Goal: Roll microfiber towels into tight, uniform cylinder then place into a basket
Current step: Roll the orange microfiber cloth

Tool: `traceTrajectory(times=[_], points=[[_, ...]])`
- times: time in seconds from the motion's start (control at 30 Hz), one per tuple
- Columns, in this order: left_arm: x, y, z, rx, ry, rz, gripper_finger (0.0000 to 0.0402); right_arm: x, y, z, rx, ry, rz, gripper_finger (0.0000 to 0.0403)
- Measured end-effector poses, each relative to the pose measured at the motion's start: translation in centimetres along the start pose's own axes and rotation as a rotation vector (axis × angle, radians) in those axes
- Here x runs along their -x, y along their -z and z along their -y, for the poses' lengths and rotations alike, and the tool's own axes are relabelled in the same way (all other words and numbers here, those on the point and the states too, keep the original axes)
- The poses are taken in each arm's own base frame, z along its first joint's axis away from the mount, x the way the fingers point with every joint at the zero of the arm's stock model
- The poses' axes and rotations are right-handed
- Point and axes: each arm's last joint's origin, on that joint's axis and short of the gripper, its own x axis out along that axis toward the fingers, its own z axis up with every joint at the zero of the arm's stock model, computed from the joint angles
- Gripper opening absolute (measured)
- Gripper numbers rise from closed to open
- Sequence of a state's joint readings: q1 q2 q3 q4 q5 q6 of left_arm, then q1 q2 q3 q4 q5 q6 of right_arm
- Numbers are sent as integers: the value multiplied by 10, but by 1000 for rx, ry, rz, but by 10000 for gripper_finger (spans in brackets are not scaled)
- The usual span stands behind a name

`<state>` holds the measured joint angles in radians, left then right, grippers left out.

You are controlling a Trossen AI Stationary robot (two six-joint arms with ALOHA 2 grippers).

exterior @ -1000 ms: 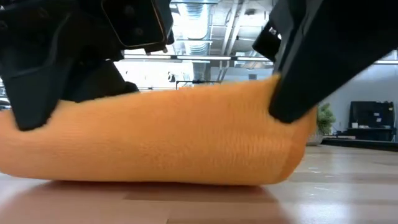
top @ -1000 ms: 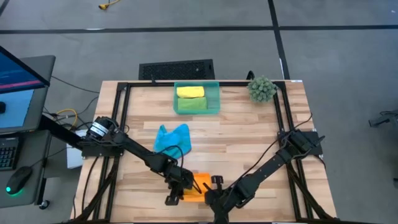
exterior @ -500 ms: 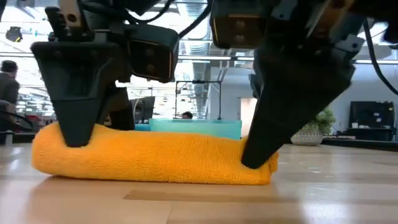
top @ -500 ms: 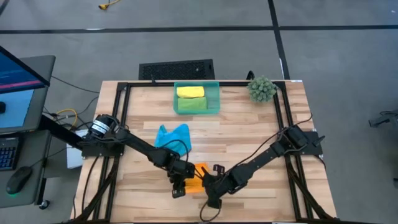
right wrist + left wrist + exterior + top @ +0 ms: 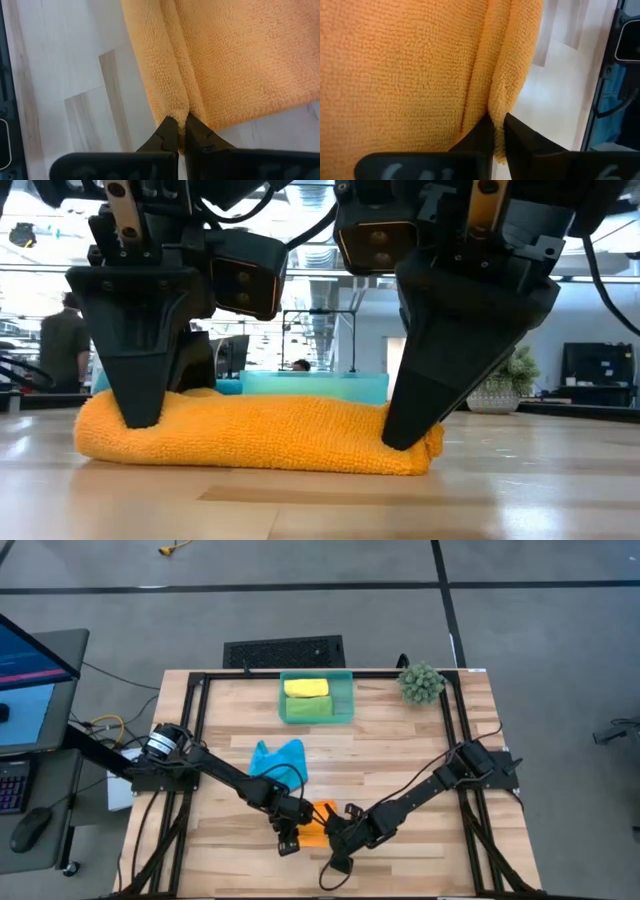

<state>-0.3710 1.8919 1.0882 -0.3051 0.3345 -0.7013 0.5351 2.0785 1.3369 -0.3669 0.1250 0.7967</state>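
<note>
Pinching orange towel roll at both ends, left gripper and right gripper clamped; long axis left-right, basket toward upper centre.

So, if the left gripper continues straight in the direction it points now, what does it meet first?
The left gripper points down, already shut on an edge of the orange towel. Straight on it would press through that cloth onto the wooden table directly beneath, as far as the low view shows.
</note>
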Motion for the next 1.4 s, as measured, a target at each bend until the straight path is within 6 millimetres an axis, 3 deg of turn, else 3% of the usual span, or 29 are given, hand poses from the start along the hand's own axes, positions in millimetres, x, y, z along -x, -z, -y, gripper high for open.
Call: traceTrajectory(times=[0.47,0.8,1.13,1.4], points=[[1,1,0,-94,-31,10,127,-2,-4,4,-55,-12,-12,19],[4,1,0,-137,-66,28,126,-2,-4,5,-55,-16,-17,19],[35,15,6,-146,-263,75,126,-2,-4,5,-51,-16,-17,19],[37,36,37,-325,-297,174,126,-2,-4,5,-51,-15,-17,21]])
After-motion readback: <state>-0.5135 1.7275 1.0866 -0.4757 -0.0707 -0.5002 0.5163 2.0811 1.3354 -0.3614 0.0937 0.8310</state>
